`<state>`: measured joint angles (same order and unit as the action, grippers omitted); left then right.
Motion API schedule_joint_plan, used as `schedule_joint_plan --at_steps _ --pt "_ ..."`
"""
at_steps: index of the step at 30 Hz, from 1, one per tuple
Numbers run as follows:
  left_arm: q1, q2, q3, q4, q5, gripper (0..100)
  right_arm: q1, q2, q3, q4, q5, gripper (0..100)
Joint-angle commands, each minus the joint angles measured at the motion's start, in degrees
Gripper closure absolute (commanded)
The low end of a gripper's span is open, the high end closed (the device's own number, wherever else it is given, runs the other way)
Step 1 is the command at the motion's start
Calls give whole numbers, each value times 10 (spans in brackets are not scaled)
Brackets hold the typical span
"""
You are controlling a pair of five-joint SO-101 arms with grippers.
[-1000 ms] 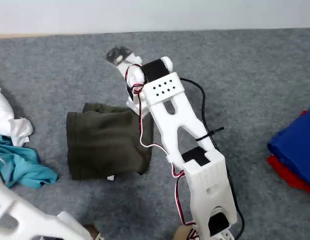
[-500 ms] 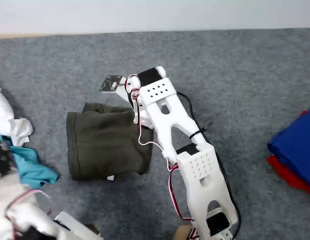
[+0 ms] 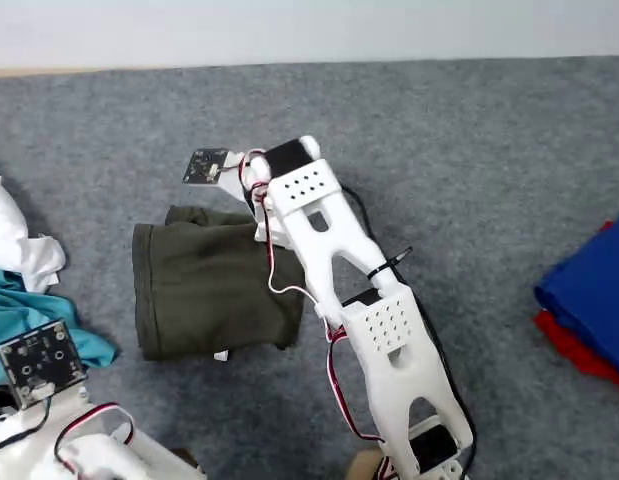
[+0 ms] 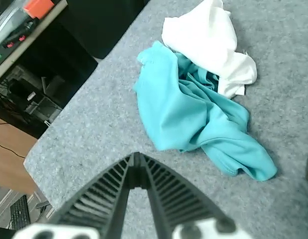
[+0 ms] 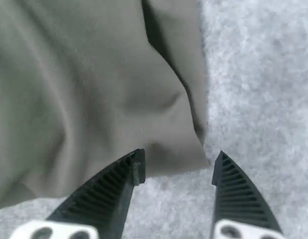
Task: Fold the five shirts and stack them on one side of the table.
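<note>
Olive shirt (image 3: 204,290) under right arm (image 3: 389,335) (teal shirt (image 4: 183,107) touching white shirt (image 4: 203,40)).

far side of the desk (image 3: 489,130) open, right of centre too. olive shirt (image 3: 204,285) blocks the middle, right arm (image 3: 334,240) slanting past it. teal shirt (image 3: 34,318) and white shirt (image 3: 19,250) crowd the left edge, blue shirt (image 3: 589,285) over red shirt (image 3: 574,350) at the right edge.

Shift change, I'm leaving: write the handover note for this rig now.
Left gripper: shut, empty, above the table beside the teal shirt.
Right gripper: open, over a corner of the olive shirt.
Done: olive shirt folded, mid-table; blue shirt lies on red shirt at the right edge.
Left to do: teal shirt and white shirt lie crumpled on the left; fold both, then stack all five.
</note>
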<state>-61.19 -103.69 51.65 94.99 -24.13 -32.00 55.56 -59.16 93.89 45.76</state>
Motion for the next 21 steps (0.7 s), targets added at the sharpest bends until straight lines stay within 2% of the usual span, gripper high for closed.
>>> schedule_joint_plan --at_steps 1,15,21 --pt "-3 -4 1 -15 -2 998 -6 2 -28 -24 6 764" --pt "-3 -4 18 -15 -2 998 -2 41 -27 -95 6 772" --pt "-3 -4 18 -15 -2 998 2 41 -25 -88 6 921"
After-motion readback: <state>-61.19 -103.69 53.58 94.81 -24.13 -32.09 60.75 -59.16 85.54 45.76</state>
